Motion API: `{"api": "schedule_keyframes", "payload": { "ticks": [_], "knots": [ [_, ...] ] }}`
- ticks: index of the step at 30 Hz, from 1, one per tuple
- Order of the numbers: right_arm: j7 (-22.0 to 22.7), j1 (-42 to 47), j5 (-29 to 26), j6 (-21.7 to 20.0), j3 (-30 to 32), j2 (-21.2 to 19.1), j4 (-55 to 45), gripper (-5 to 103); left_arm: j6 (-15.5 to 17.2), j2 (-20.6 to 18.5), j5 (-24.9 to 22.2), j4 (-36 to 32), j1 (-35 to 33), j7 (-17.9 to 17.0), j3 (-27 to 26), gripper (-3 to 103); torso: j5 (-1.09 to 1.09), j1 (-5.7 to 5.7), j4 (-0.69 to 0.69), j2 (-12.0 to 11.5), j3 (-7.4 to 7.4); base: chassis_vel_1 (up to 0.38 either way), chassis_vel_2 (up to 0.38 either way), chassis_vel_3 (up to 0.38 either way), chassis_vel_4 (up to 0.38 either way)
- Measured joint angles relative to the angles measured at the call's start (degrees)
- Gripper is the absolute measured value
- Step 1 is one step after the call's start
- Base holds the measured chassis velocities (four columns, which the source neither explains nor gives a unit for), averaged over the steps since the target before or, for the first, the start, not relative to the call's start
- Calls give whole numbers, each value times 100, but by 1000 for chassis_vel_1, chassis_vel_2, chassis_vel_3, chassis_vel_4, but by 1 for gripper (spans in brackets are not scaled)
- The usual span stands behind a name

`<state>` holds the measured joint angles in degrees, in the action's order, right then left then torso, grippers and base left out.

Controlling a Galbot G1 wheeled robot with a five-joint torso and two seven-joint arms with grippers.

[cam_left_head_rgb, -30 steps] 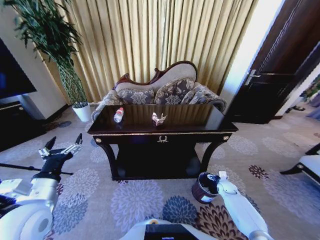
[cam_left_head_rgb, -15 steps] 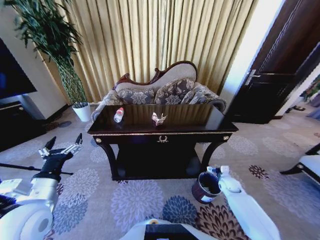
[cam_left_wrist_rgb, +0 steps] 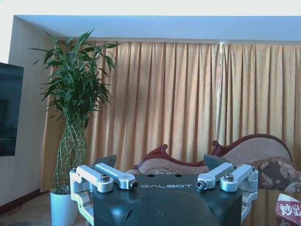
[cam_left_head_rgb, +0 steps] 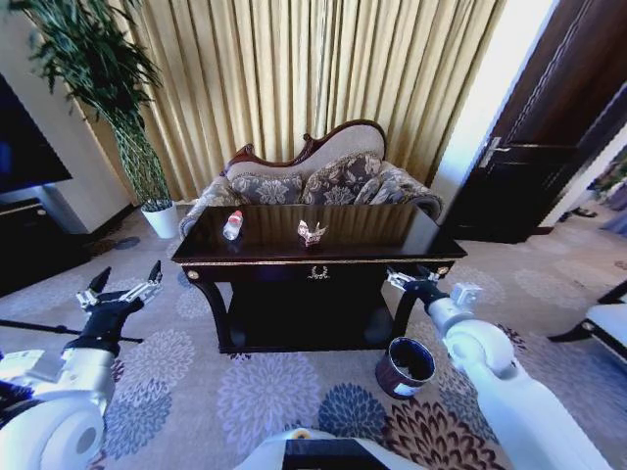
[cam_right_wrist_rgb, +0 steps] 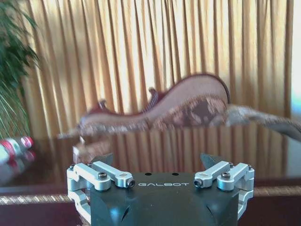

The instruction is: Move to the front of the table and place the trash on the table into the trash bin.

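Room: floral-patterned carpet (cam_left_head_rgb: 265, 392), pleated gold curtains (cam_left_head_rgb: 294, 88) along the back wall, one dark door (cam_left_head_rgb: 549, 147) at the right.

Worktop: one console table (cam_left_head_rgb: 318, 257), dark glossy wood, mirror-like top, curved legs, lower shelf, small gold emblem (cam_left_head_rgb: 318, 273) on the front apron.

Trash on the worktop, two items counted: one clear plastic bottle (cam_left_head_rgb: 232, 225) with red cap and red label, lying on its side near the left rear corner; one crumpled white-and-reddish paper wrapper (cam_left_head_rgb: 311, 232), near the middle of the top, well apart from the bottle.

Trash bin (cam_left_head_rgb: 405, 366): one, small, round, dark, bucket-shaped, white label on its side, standing on the carpet by the table's right front leg.

Behind the table: one patterned sofa (cam_left_head_rgb: 313, 181) with carved wooden frame. One tall bamboo-like plant (cam_left_head_rgb: 108, 88) in a white pot (cam_left_head_rgb: 162, 219) at the left.

Grippers, two. Right gripper (cam_left_head_rgb: 409, 280): raised at the table's right front corner, just at the edge of the top, above the bin; fingers spread wide, nothing held. The wrapper lies to its left on the top, the bottle farther left. Left gripper (cam_left_head_rgb: 122, 289): held out over the carpet left of the table, well apart from it, fingers spread wide, holding nothing.
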<state>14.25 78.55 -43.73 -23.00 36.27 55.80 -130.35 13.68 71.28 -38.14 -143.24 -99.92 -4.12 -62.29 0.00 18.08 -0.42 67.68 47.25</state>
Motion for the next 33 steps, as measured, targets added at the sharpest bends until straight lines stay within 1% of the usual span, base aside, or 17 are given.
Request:
{"api": "schedule_keyframes", "payload": {
  "ticks": [2, 4, 8, 12, 15, 21, 33],
  "knots": [
    [0, -1, 62, 27, -6, 9, -32, 100, -1, 6, 0, 0, -4, 0, -1, 100, 0, 0, 0, 0, 0, 0, 0, 0, 0],
    [-12, -8, 280, 63, -36, 19, -7, 100, -4, 14, 0, 0, -7, 0, 1, 100, 0, 0, 0, 0, 0, 0, 0, 0, 0],
    [-44, 5, 375, 75, -55, 38, 21, 100, -6, 1, 2, 0, 17, 0, 11, 100, 1, 0, -1, 0, 1, 0, 0, 0, 0],
    [-74, 1, 397, 85, -68, 45, 32, 100, -6, 10, 7, 0, 16, 0, 22, 100, 0, 0, -1, 0, 1, 0, 0, 0, 0],
    [-192, -15, 449, 95, -77, 33, 55, 100, -6, 20, 14, 0, 12, 0, 30, 100, 0, 0, 0, 0, 1, 0, 0, 0, 0],
    [-235, -34, 477, 100, -118, 14, 51, 100, -7, 19, 16, 0, 20, 0, 17, 100, 0, -1, -1, 0, 0, -20, 18, 14, -21],
    [-260, 6, 512, 100, -142, -4, -27, 100, -11, 32, 24, 0, 6, 0, 13, 100, 0, 1, 0, -1, 1, -122, 126, 124, -110]
  ]
}}
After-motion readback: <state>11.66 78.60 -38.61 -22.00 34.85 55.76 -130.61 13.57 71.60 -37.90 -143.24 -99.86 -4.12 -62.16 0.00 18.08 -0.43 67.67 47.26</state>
